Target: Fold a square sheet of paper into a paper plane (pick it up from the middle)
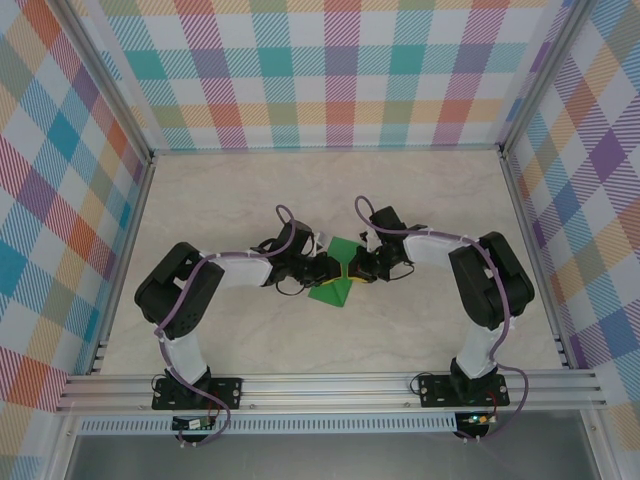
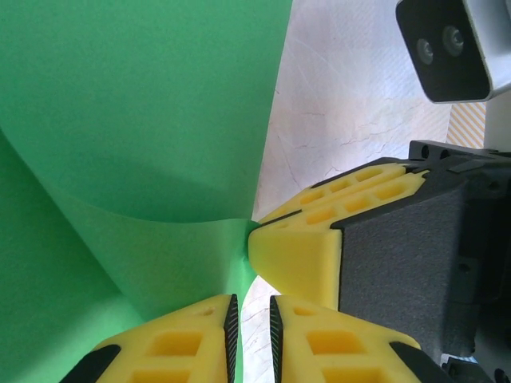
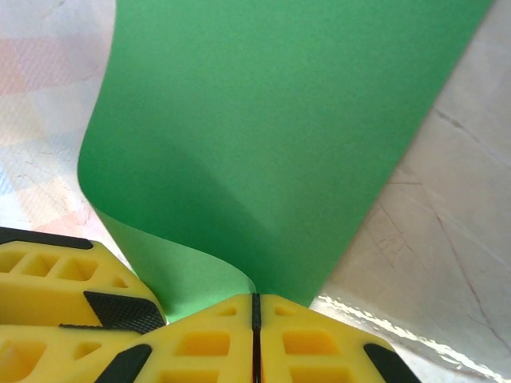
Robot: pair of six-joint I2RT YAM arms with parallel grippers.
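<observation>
The main risk is a tear or a stray crease: the thin bright-green square sheet of paper (image 1: 330,292) is bowed into a loose curve between two claws that sit almost touching, so any pull apart, or any twist of one wrist against the other, would likely rip it at the pinch or dent it where no fold belongs. It could also slip free, because the hold is only on a small bit of the edge. The sheet sits mid-table on the pale marble-look tabletop (image 1: 200,200), partly raised between the arms, with its lower corner seemingly down on the surface. The right gripper (image 3: 255,315) has its yellow fingers pressed flat together, and the green paper (image 3: 271,120) rises straight out of that seam, so it appears to be pinching the sheet. The left gripper (image 2: 254,307) stands at a narrow slit; the paper (image 2: 144,120) runs down into it against one pad, with table showing through, so I cannot tell whether it truly grips.
</observation>
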